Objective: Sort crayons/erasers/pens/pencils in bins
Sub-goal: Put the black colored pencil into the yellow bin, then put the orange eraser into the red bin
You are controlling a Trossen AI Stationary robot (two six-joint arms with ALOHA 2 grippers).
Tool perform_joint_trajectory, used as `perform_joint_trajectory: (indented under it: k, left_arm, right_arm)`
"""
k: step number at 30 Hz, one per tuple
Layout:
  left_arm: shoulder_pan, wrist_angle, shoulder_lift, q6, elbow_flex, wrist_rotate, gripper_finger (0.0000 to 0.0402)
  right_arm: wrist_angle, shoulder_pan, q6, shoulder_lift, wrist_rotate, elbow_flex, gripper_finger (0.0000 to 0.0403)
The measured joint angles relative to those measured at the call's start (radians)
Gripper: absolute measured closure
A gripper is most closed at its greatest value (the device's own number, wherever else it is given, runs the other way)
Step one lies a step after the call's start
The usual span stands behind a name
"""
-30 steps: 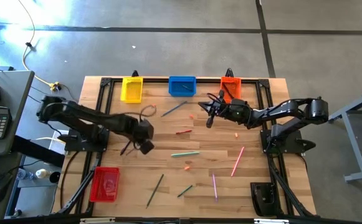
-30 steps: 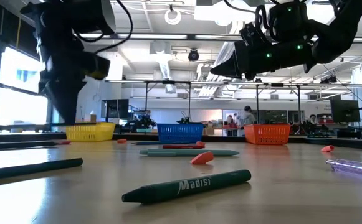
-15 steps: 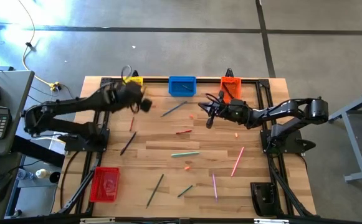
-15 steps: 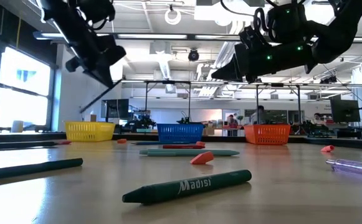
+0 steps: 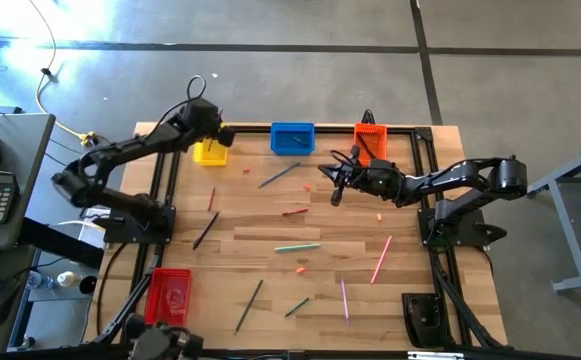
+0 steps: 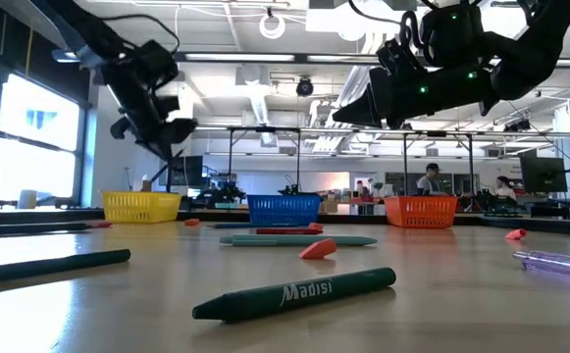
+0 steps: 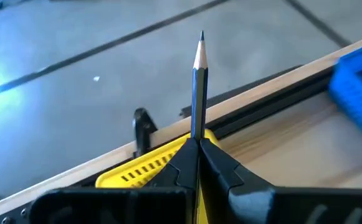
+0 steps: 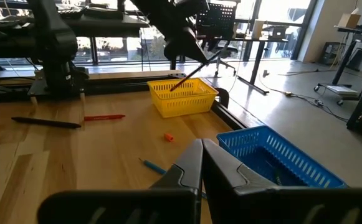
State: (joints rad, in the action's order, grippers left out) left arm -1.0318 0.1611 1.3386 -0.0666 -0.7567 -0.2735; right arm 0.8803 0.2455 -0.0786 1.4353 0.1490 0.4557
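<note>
- since the low camera sits at table height, nearest is a dark green crayon (image 6: 294,294) lying loose, with a pink eraser (image 6: 318,249) behind it, both unsorted.
- mid table: right gripper (image 5: 334,183) hangs idle near the orange bin (image 5: 369,139), fingers pressed together on nothing.
- far edge: left gripper (image 7: 197,144) is clamped on a dark pencil (image 7: 198,87), tip pointing out, held over the yellow bin (image 5: 210,152), likely lined up so it drops inside.
- blue bin (image 5: 292,138) sits between the yellow and orange ones; red bin (image 5: 168,297) is at the near left corner.
</note>
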Motion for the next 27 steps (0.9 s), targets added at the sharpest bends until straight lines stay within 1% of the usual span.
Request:
perform_joint_trajectory:
  k: [4, 7, 15, 19, 23, 25, 27]
  left_arm:
    - [-0.051, -0.041, 0.068, 0.0, 0.0, 0.033, 0.0401]
    - [-0.077, -0.051, 0.095, 0.009, 0.0, 0.038, 0.0401]
    - [-0.076, -0.027, 0.104, 0.018, 0.0, 0.059, 0.0401]
    - [-0.055, 0.015, 0.064, 0.042, 0.0, 0.059, 0.0394]
    - [-0.011, 0.099, -0.024, 0.083, 0.0, 0.067, 0.0389]
    - [0.018, 0.153, -0.079, 0.097, 0.0, 0.103, 0.039]
    - [0.057, 0.198, -0.133, 0.098, 0.0, 0.16, 0.0395]
  right_arm:
    - [0.0, 0.0, 0.0, 0.0, 0.0, 0.0, 0.0403]
    - [0.0, 0.0, 0.0, 0.0, 0.0, 0.0, 0.0403]
    - [-0.001, 0.0, 0.0, 0.0, 0.0, 0.0, 0.0403]
    - [-0.006, 0.0, 0.0, 0.0, 0.0, 0.0, 0.0403]
    - [-0.007, 0.0, 0.0, 0.0, -0.001, 0.0, 0.0403]
    - [-0.007, 0.0, 0.0, 0.0, -0.001, 0.0, 0.0403]
    - [-0.007, 0.0, 0.0, 0.0, -0.001, 0.0, 0.0403]
